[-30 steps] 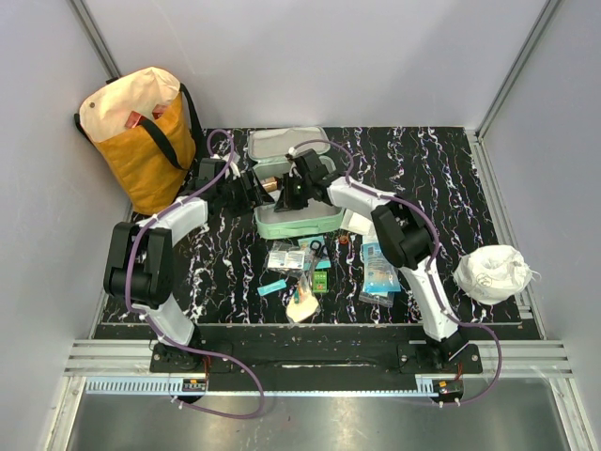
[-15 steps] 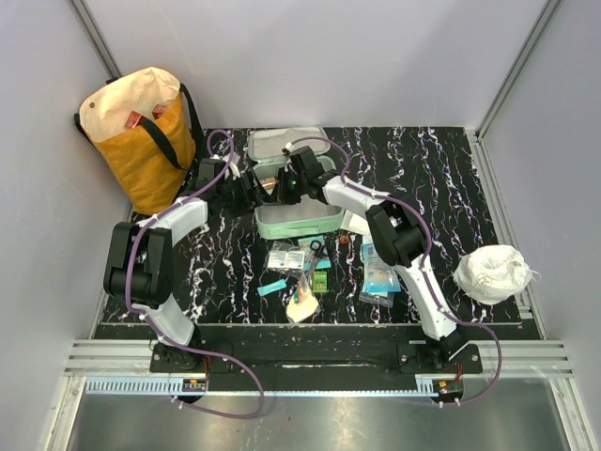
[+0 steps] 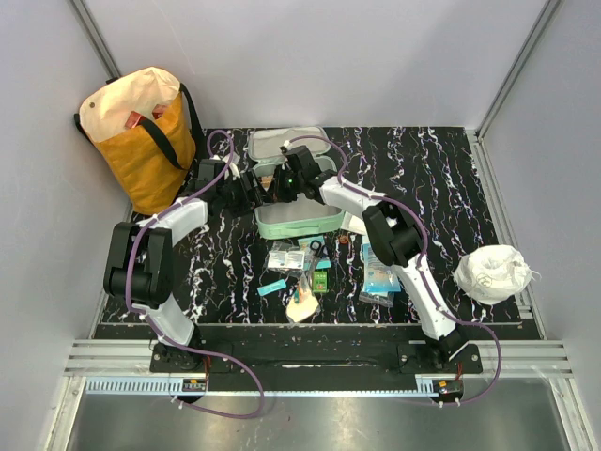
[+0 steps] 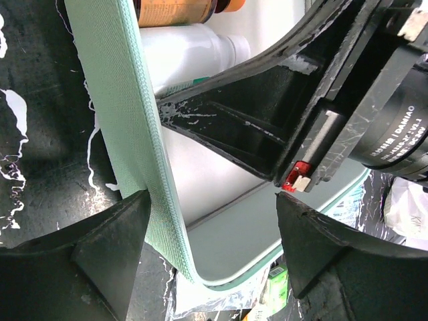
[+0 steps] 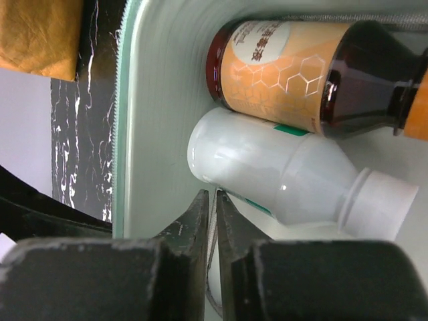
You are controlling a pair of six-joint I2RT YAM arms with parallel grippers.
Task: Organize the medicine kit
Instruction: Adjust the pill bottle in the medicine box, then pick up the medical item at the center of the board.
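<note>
Jaws: our left gripper (image 4: 212, 204) gapes astride the case (image 4: 127, 134) at its 9 o'clock wall, likely bracing it | right gripper (image 5: 214, 196) nearly closed, seemingly empty, white bottle (image 5: 281, 174) at 1 o'clock.

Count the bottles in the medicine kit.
2: a brown bottle with orange label lies against the wall of the medicine kit; a white bottle lies beside it. Others may be hidden.

White-black arms (image 3: 183, 216), purple cables (image 3: 134, 246), right pincer (image 5: 215, 200) seemingly scuffed.
</note>
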